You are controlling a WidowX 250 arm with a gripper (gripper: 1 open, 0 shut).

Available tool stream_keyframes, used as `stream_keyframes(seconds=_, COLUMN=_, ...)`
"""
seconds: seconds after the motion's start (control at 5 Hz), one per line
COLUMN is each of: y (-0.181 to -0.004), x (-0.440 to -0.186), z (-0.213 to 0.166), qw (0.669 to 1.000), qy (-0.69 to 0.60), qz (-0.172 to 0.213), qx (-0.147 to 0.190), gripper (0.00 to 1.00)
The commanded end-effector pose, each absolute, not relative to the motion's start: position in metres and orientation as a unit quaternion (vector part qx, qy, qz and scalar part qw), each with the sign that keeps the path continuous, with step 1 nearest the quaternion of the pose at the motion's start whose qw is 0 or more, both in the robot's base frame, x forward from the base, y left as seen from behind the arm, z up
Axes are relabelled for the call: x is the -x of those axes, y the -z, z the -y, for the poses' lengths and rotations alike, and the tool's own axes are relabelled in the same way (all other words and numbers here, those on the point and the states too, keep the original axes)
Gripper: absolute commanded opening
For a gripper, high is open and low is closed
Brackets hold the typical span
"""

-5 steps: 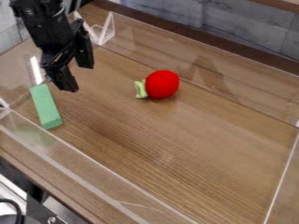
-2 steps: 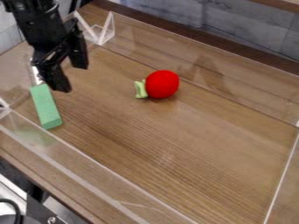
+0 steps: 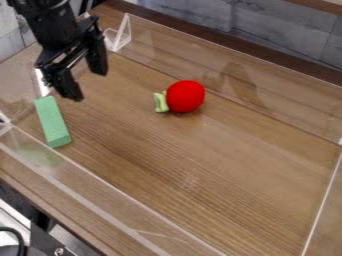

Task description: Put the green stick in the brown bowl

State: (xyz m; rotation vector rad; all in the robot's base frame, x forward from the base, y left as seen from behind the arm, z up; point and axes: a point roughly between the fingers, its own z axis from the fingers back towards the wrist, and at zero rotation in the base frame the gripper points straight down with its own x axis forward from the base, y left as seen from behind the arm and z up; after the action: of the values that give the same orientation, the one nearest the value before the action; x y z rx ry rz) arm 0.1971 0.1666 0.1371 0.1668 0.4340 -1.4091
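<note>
We have one view, set above the wooden table and angled down across it toward the grey wall; it stands near enough that the tabletop fills most of the frame

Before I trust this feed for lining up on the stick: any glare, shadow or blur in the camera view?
Camera view: light is fairly even, with a soft sheen on the wooden table; red ball brighter on top, darker below; green stick readable but soft-edged; black gripper's fingertip detail lost in dark tones.
</note>
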Motion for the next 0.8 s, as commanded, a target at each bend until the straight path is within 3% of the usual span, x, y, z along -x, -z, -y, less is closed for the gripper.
stream_keyframes(seconds=0.0, y=-0.145, x=-0.211, z=-0.163, qw=0.732, qy=0.646, qz=-0.191, qx=-0.101, gripper=1.0)
stream_keyframes(seconds=0.6, y=-0.147, x=-0.212, z=-0.191, qw=0.721, qy=0.656, qz=-0.191, qx=-0.118, gripper=1.0)
